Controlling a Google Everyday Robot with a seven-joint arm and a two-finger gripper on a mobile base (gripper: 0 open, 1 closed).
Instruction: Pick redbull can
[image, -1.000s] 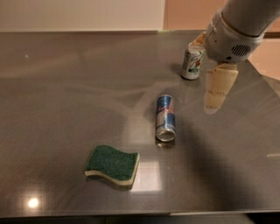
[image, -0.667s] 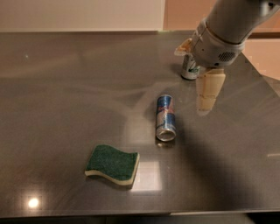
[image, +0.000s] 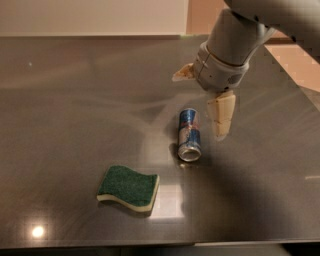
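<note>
The redbull can (image: 189, 134) lies on its side on the dark grey table (image: 75, 110), silver top pointing toward the near edge, blue-and-silver side with red marking facing up. My gripper (image: 198, 106) hangs just above and behind the can's far end. It is open and empty. One pale finger (image: 220, 116) points down just right of the can. The other finger (image: 183, 73) sticks out to the left behind it. Neither touches the can.
A green-topped yellow sponge (image: 129, 187) lies near the front edge, left of the can. The grey arm (image: 235, 40) comes in from the upper right and covers the back right of the table. The table's right edge runs diagonally at the far right.
The arm has swung left and down toward the redbull can. It now covers the white-and-green can that stood at the back. The redbull can and sponge have not moved.
</note>
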